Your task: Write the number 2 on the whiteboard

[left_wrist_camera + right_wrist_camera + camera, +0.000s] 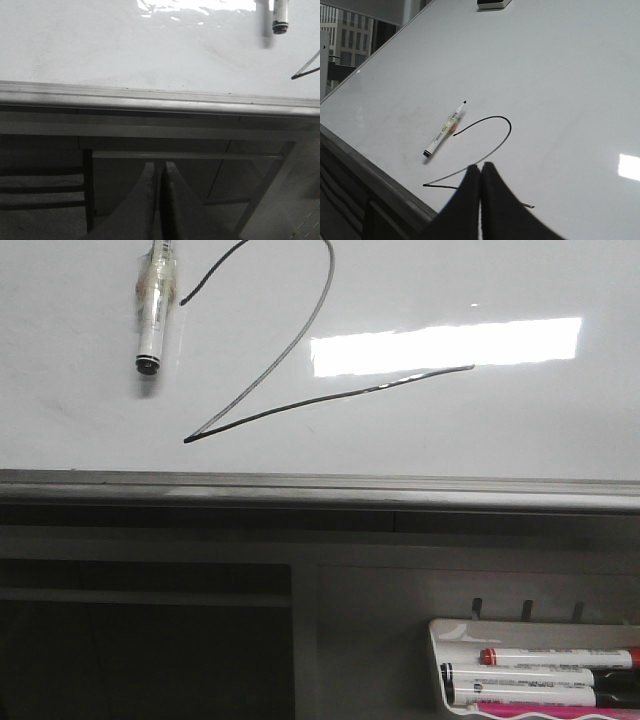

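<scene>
Your number 2 point(270, 370) is drawn on the glossy whiteboard point(80, 430); the marker point(155, 305) lies beside its top curve. It's light, round, prone to rolling: grip mid-barrel. Left pincer point(160, 172) and right pincer point(480, 175) are both clenched, empty.

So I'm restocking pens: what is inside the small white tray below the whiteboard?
The small white tray holds a red-capped marker, two black-capped markers and a pink item. The picture's edge cuts off their far ends and anything lower.

number 2 point(290, 360) | hand-drawn on whiteboard point(500, 440) | marker point(155, 310) print seemingly too blurred to read
</scene>
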{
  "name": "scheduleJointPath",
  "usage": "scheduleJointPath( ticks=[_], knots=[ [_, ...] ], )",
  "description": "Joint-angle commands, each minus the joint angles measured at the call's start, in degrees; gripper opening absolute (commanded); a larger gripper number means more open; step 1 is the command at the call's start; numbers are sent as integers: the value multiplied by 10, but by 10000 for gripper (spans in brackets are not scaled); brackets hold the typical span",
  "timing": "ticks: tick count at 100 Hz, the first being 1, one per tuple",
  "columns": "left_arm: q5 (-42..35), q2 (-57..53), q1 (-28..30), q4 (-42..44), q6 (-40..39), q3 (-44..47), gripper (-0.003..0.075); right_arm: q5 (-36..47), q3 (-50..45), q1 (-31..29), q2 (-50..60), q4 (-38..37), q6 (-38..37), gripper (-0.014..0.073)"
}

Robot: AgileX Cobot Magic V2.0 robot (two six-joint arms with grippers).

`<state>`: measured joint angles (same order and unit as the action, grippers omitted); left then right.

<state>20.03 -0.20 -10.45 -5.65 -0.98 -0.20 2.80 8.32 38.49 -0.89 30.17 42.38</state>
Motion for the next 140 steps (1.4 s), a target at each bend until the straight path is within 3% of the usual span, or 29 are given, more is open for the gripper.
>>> scheduleJointPath(
  ticks=[1,61,78,83,92,97,103,119,133,140],
  knots=[
    [-34,-16,-9,-2,-6,9,-20,41,15,-4,-6,0,-1,-71],
    [-35,-16,-9,-3,-6,9,-20,40,14,-4,-6,0,-1,-71],
    [-35,-16,-9,-3,-6,9,-20,125,-44,-37,-7,-71,-7,-71],
    [-35,-16,-9,-3,-6,9,-20,143,-68,-66,-8,-110,-69,-71],
    [-35,-16,-9,-3,-6,9,-20,130,-108,-152,-8,-219,-252,-71],
    [-35,-16,-9,-3,-6,9,-20,47,-103,-202,-8,-302,-348,-71],
    [-35,-16,-9,-3,-6,9,-20,5,-105,-253,-8,-347,-440,-71],
    [-35,-16,-9,-3,-6,9,-20,-95,-106,-322,2,-354,-456,-71],
    [-35,-16,-9,-3,-6,9,-20,-205,-106,-328,27,-354,-456,-71],
    [-35,-16,-9,-3,-6,9,-20,-204,-106,-328,26,-354,-456,-71]
  ],
)
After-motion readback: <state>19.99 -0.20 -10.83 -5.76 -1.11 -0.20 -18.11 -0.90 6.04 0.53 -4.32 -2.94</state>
